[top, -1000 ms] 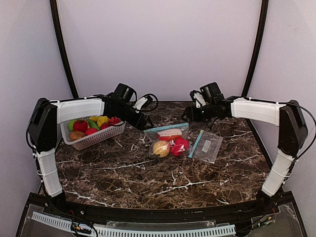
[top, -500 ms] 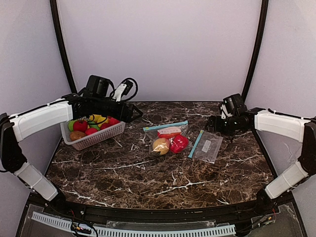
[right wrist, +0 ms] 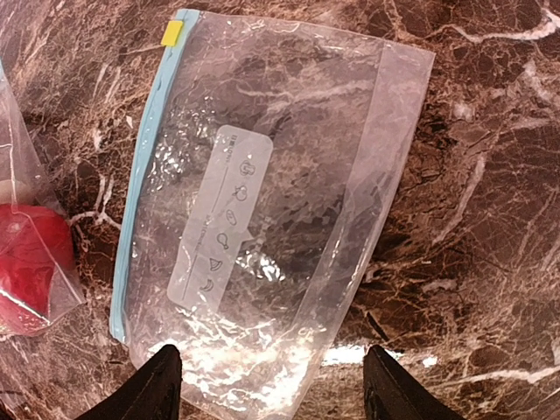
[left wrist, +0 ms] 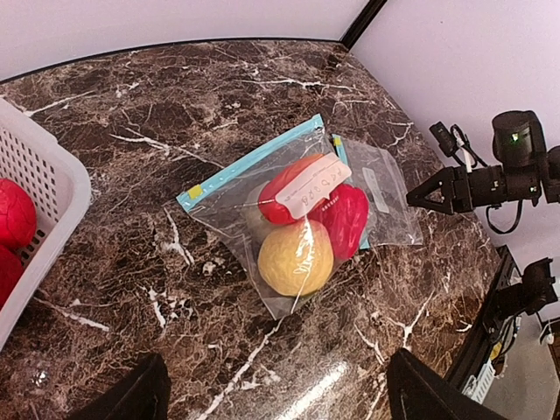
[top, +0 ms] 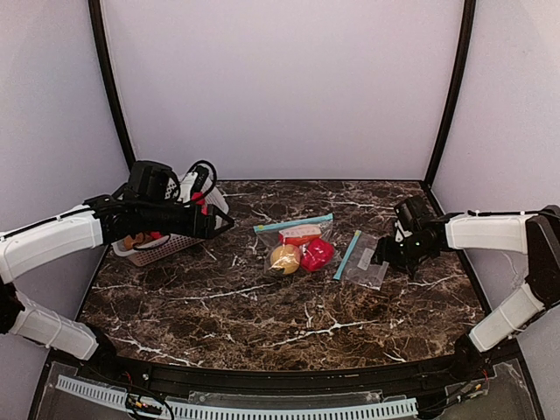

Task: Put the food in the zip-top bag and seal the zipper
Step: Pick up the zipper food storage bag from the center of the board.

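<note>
A zip-top bag (top: 297,246) lies mid-table holding a yellow food (left wrist: 296,258), a red food (left wrist: 346,219) and a red-orange one under its white label. Whether its blue zipper (left wrist: 254,162) is sealed I cannot tell. My left gripper (top: 223,222) hovers left of this bag, by the basket, open and empty; its dark fingertips (left wrist: 131,398) show at the bottom of the left wrist view. A second, empty zip-top bag (right wrist: 262,219) lies flat to the right. My right gripper (top: 378,256) hangs open just over that bag's near edge, fingertips (right wrist: 153,385) wide apart.
A white lattice basket (top: 171,250) with more food, such as a red piece (left wrist: 13,214), stands at the left, partly hidden under my left arm. Black posts stand at the back corners. The table edge runs close behind my right arm.
Both arms have pulled away from the filled bag. The left swung back left over the basket; the right moved right and nearer, coming down over the empty bag. Both grippers opened wider.
</note>
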